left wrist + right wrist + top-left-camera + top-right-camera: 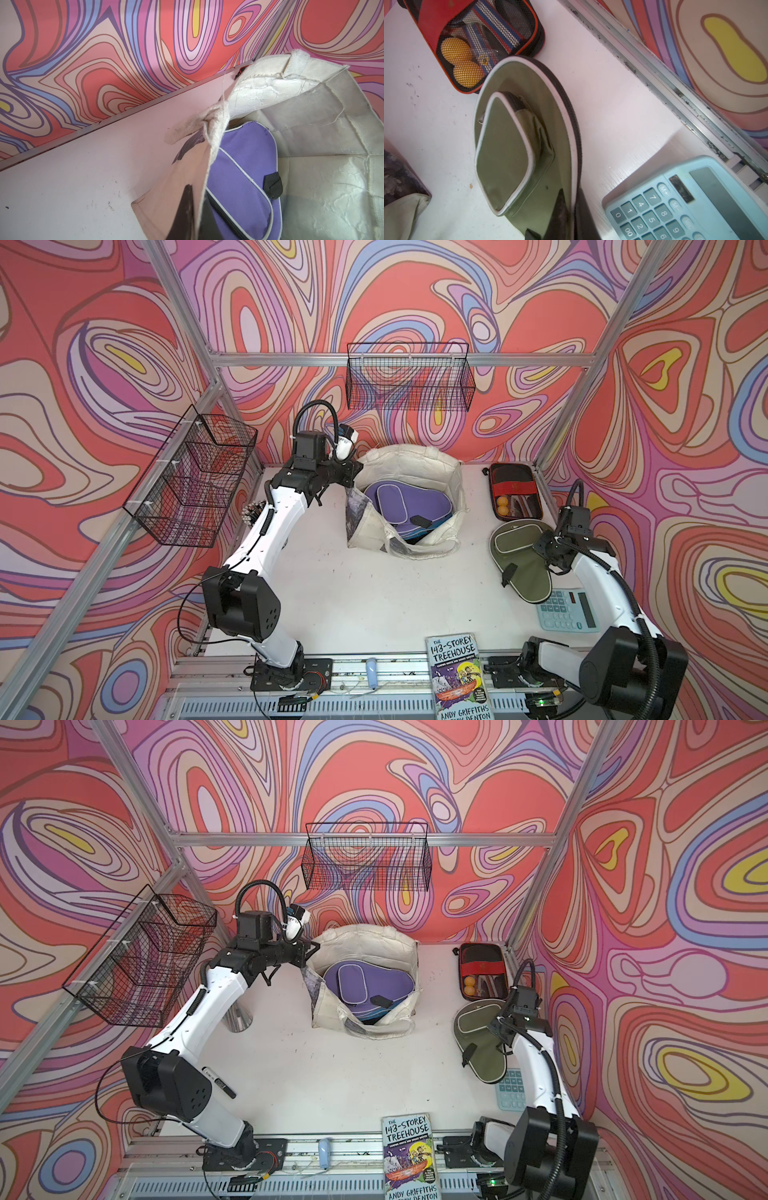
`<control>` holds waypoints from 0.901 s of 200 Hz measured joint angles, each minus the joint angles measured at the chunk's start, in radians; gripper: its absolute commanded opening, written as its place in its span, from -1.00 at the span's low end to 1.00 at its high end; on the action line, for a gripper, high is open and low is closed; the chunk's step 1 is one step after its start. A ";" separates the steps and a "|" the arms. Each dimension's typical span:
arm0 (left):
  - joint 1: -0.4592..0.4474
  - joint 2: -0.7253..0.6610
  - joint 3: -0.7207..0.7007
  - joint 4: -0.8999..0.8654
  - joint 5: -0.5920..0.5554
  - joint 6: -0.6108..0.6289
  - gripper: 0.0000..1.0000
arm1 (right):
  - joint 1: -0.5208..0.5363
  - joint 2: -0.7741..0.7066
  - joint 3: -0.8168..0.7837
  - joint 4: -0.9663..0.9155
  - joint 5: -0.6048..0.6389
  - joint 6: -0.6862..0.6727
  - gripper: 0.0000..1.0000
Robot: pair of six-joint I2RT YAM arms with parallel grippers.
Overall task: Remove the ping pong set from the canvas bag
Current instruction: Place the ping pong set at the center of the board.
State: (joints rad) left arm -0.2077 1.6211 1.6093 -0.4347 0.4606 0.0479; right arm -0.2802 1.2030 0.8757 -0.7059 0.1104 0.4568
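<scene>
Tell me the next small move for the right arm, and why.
Probably open the right end effector and release the olive cover. It is shut on that cover's edge, and the cover is already outside the canvas bag, down at the table beside the rectangular case. The purple cover is in the bag, whose rim the left end effector pinches.

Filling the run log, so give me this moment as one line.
left gripper: shut on bag rim | right gripper: shut on olive cover, outside bag | purple cover: in bag | case: on table
</scene>
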 measured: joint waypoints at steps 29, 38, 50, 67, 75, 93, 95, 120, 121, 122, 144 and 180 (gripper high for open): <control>0.000 0.000 0.000 0.000 0.003 0.000 -1.00 | 0.000 0.027 -0.019 0.020 -0.019 -0.003 -1.00; 0.000 0.000 0.000 0.000 0.003 0.000 -1.00 | 0.000 0.035 -0.024 0.025 -0.023 -0.003 -1.00; 0.000 0.000 0.000 0.000 0.003 0.000 -1.00 | 0.000 0.040 -0.030 0.029 -0.026 -0.003 -1.00; 0.000 0.000 0.000 0.000 0.003 0.000 -1.00 | 0.000 0.043 -0.037 0.036 -0.025 -0.004 -0.95; 0.000 0.000 0.000 0.000 0.003 0.000 -1.00 | 0.000 0.043 -0.042 0.040 -0.025 -0.004 -0.93; 0.000 0.000 0.000 0.000 0.003 0.000 -1.00 | 0.000 0.043 -0.053 0.048 -0.025 -0.003 -0.91; 0.000 0.000 0.000 0.000 0.003 0.000 -1.00 | 0.000 0.044 -0.054 0.049 -0.025 -0.003 -0.91; 0.000 0.000 0.000 0.000 0.003 0.000 -1.00 | 0.000 0.049 -0.069 0.064 -0.025 -0.003 -0.86; 0.000 0.000 0.000 0.000 0.003 0.000 -1.00 | 0.000 0.049 -0.070 0.064 -0.025 -0.003 -0.87; 0.000 0.000 0.000 0.000 0.003 0.000 -1.00 | 0.000 0.050 -0.070 0.065 -0.025 -0.003 -0.86; 0.000 0.000 0.000 0.000 0.003 0.000 -1.00 | 0.000 0.061 -0.080 0.071 -0.024 -0.002 -0.74; 0.000 0.000 0.000 0.000 0.003 0.000 -1.00 | 0.000 0.072 -0.097 0.076 -0.004 -0.002 -0.56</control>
State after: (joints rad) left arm -0.2077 1.6211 1.6093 -0.4351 0.4641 0.0475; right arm -0.2802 1.2755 0.7784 -0.6296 0.1066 0.4549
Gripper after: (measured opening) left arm 0.075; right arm 0.191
